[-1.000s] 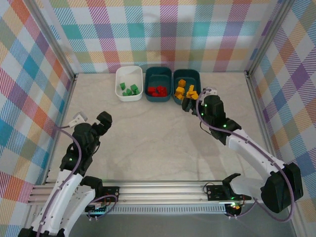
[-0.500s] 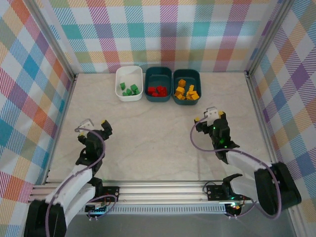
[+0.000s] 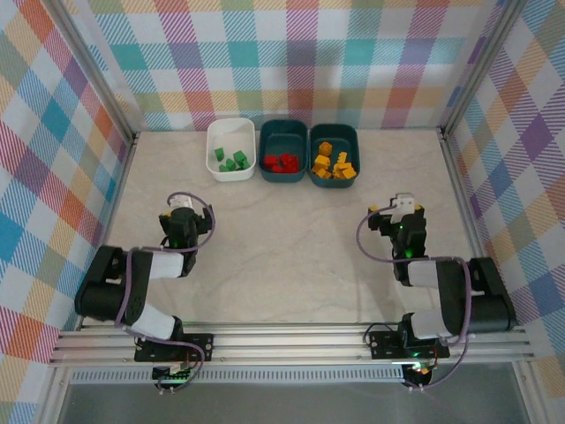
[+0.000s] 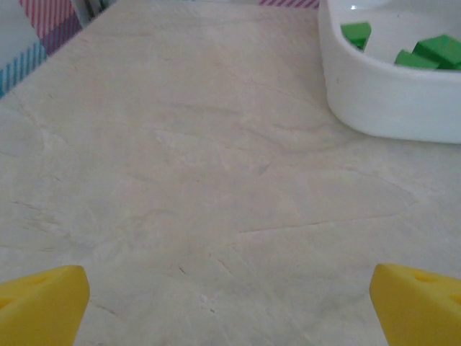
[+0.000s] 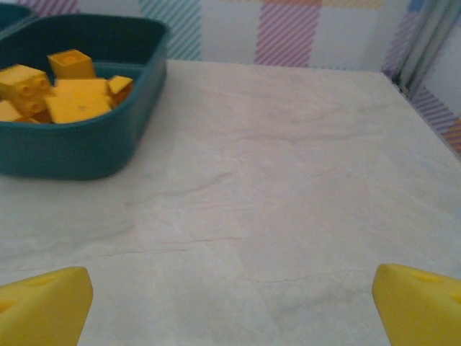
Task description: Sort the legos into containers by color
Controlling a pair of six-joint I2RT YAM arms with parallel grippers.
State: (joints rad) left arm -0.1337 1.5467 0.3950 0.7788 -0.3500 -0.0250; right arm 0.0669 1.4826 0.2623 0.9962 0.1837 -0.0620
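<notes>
Three tubs stand in a row at the back. The white tub (image 3: 231, 177) holds green legos (image 3: 231, 161). The middle teal tub (image 3: 282, 129) holds red legos (image 3: 282, 162). The right teal tub (image 3: 341, 134) holds yellow-orange legos (image 3: 333, 165). My left gripper (image 3: 186, 221) sits low over the table, well short of the white tub (image 4: 389, 101), open and empty between its yellow fingertips (image 4: 43, 303). My right gripper (image 3: 397, 216) is open too, with bare table between its fingertips (image 5: 43, 306). The teal tub (image 5: 79, 148) with yellow-orange legos (image 5: 65, 90) lies ahead to its left.
Both arms are folded back near their bases. Bare marble tabletop (image 3: 291, 247) stretches between the grippers and the tubs. Checked walls and metal posts (image 3: 459, 168) close the table at the back and sides.
Both arms have drawn back toward their bases and folded down. The right gripper has left the yellow-orange tub and come nearer; the left gripper now points toward the white tub.
</notes>
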